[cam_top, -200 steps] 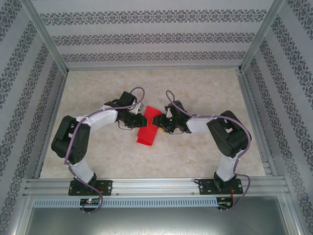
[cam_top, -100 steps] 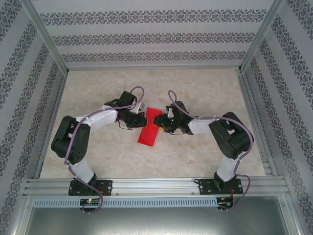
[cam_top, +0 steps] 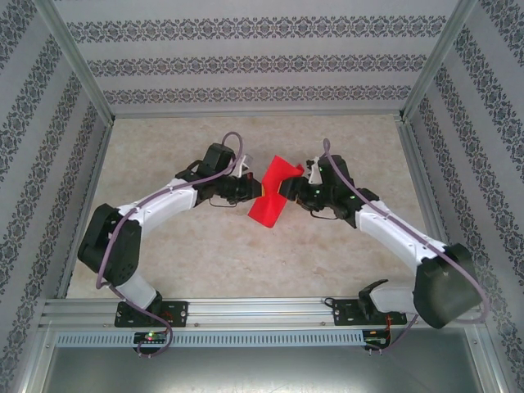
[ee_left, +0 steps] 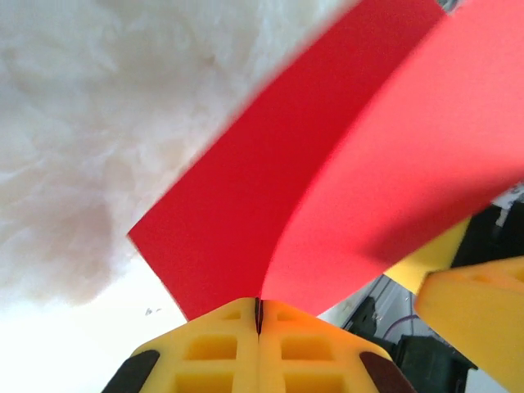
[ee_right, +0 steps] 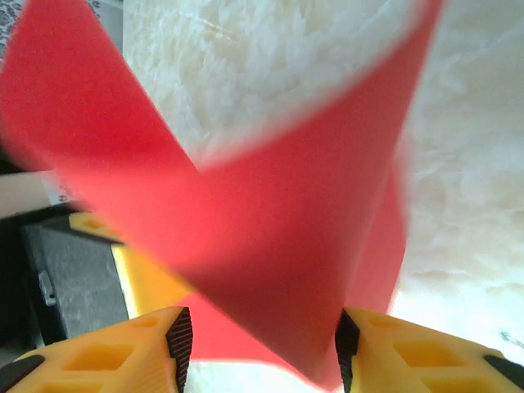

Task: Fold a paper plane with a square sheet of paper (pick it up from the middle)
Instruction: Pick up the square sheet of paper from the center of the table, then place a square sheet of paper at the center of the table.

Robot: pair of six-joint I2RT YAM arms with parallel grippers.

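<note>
The red sheet of paper (cam_top: pixel 271 196) hangs above the table between the two grippers, bent into a creased V with one flap sticking up. My left gripper (cam_top: pixel 249 189) is shut on its left edge; in the left wrist view the yellow fingers (ee_left: pixel 221 344) press together on the paper (ee_left: pixel 327 188) at the crease. My right gripper (cam_top: pixel 290 193) stands at the paper's right side. In the right wrist view its jaws are wide apart, and the folded paper (ee_right: pixel 270 221) lies between the fingertips (ee_right: pixel 179 340) without being pinched.
The pale marbled table (cam_top: pixel 246 254) is ringed by patterned walls and an aluminium frame (cam_top: pixel 254 311) at the near edge. The other arm's yellow finger (ee_left: pixel 479 303) shows close by in the left wrist view.
Both grippers have moved away from the bases and slightly right. The paper has risen off the table and bent into a V. The right arm has stretched out.
</note>
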